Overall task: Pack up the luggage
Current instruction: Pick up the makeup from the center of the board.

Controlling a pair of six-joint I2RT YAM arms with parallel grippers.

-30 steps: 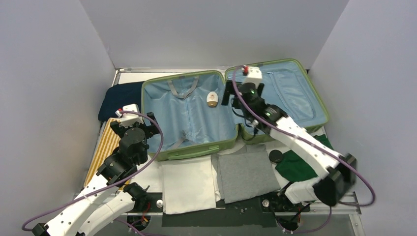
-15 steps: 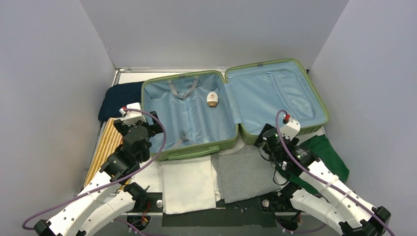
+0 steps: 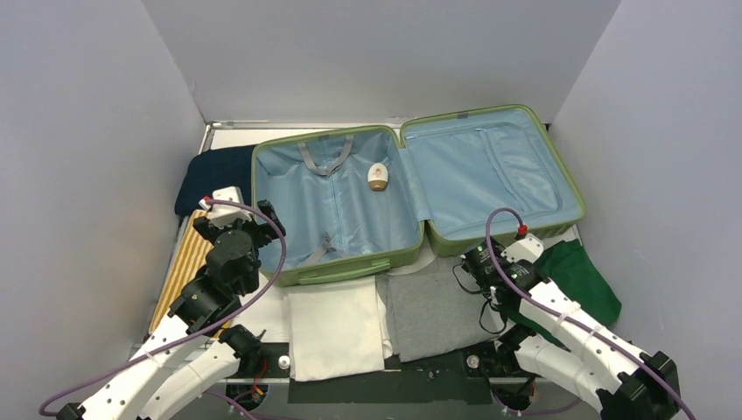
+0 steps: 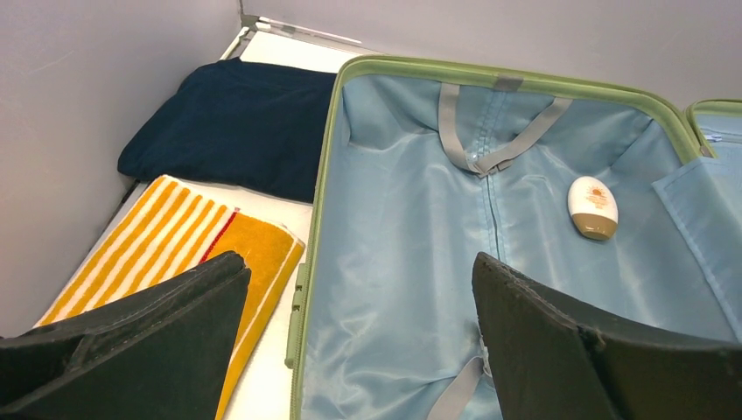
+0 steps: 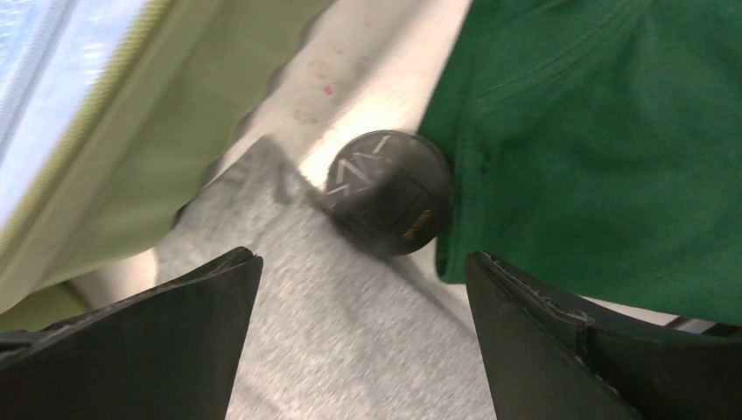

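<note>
Right pincer (image 5: 363, 262) gapes above black disc (image 5: 388, 192) beside luggage (image 5: 157, 131)

luggage (image 3: 337, 272): smooth matt plastic shell
lining (image 4: 394, 262): sheeny cloth, creased
disc (image 5: 389, 192), ahead of right gripper (image 5: 363, 259): glossy plastic
green cloth (image 5: 612, 157): matt knit
grey cloth (image 5: 350, 350): matt, fuzzy

The left gripper's (image 4: 359, 262) two black fingers (image 4: 157, 332) stood wide apart in the foreground, framing the left rim of the open light-green hard-shell suitcase (image 4: 319, 175). On its light-blue lining lay a small white-and-tan oval container (image 4: 592, 207), perhaps a cream pot, to the right of the grey straps (image 4: 477, 131). Outside the left rim, a folded navy cloth (image 4: 236, 127) lay beyond a yellow-and-white striped towel (image 4: 166, 241).
</note>
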